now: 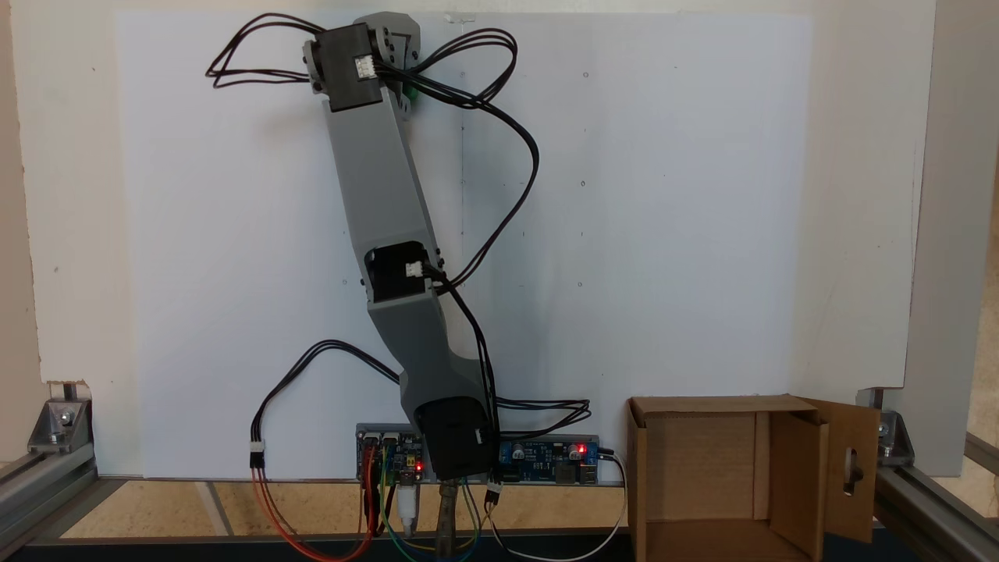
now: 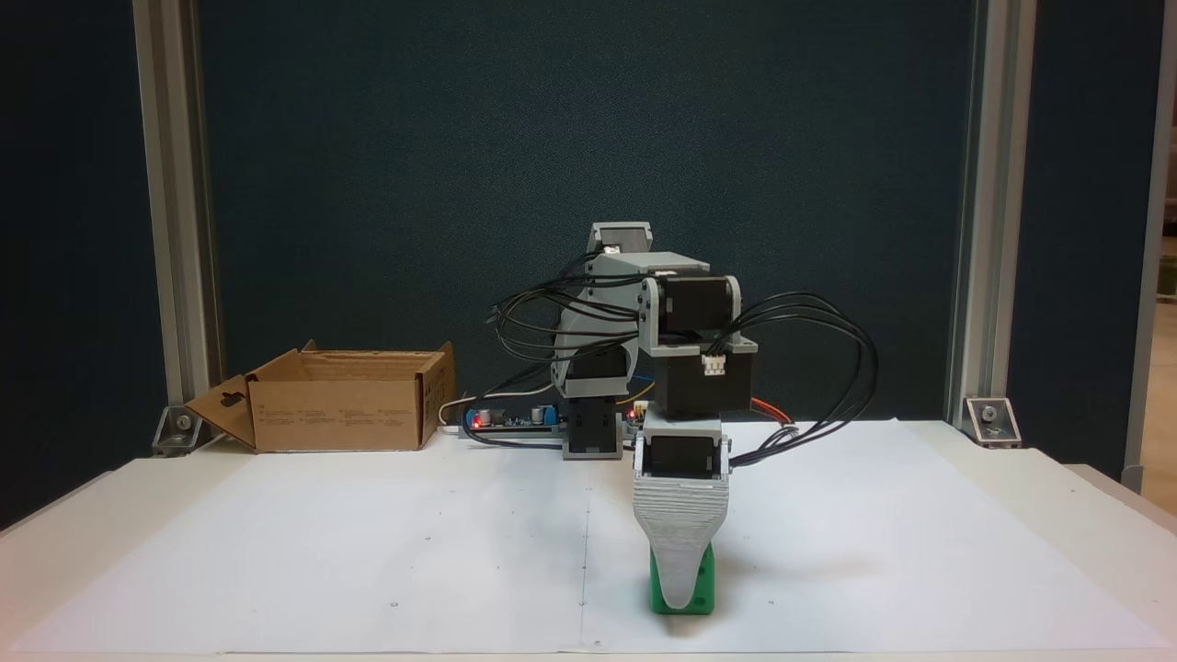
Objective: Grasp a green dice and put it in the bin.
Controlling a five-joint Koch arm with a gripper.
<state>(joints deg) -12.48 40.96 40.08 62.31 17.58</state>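
Both fixed views show one grey arm on a table covered with white paper. Seen from the front, the green dice (image 2: 699,585) sits on the paper (image 2: 368,552) near the table's front edge, a little right of centre, with two dark pips on its right side. The gripper (image 2: 681,598) points straight down onto it, and its pale ribbed jaw covers the dice's middle, with green showing on both sides of the tip. The other jaw lies hidden behind, so I cannot tell whether the fingers are apart or clamped on the dice. From above, a small patch of green (image 1: 411,95) shows beside the gripper head at the top of the picture, where the arm (image 1: 382,179) stretches far out from its base. Black cables (image 2: 818,368) loop out around the wrist motors. The bin (image 2: 340,405), an open cardboard box, stands well apart from the dice, at the back left in the front view and at the lower right from above (image 1: 702,468), with a keyhole cutout in one side flap. A circuit board (image 1: 546,457) with red lights sits between the base and the bin.
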